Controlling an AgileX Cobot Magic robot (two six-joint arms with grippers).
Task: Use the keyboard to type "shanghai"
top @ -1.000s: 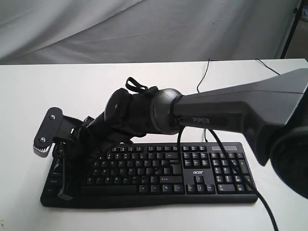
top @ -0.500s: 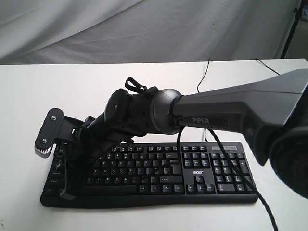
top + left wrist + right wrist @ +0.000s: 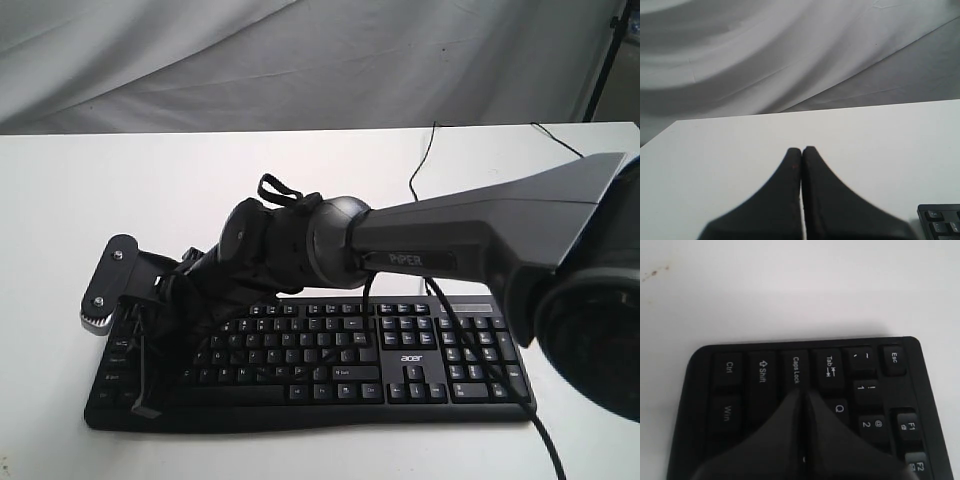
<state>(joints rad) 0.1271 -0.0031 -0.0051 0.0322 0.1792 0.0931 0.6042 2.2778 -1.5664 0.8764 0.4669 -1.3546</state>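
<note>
The keyboard [image 3: 400, 350] lies flat near the front edge of the white desk [image 3: 150, 190], its thin cable [image 3: 425, 160] trailing away behind it. The right arm reaches across it from the right of the exterior view, so the right pincer [image 3: 148, 405] points down at the far left end of the keys. Its fingers are pressed together into one narrow tip, which I judge is meant to strike a single key without catching the ones beside it. The exterior view shows this long reach and the whole keyboard, but the arm hides the keys beneath the tip. The right wrist view fills that in: the joined tip sits just beside Caps Lock [image 3: 795, 370] and near Q [image 3: 839, 409], covering where the A should be, a letter the word needs. Whether it is touching a key I cannot tell. The left pincer [image 3: 801, 149], absent from the exterior view, appears only in its own wrist view, also pressed together, over bare desk with just a corner of the keyboard nearby, probably held clear.
</note>
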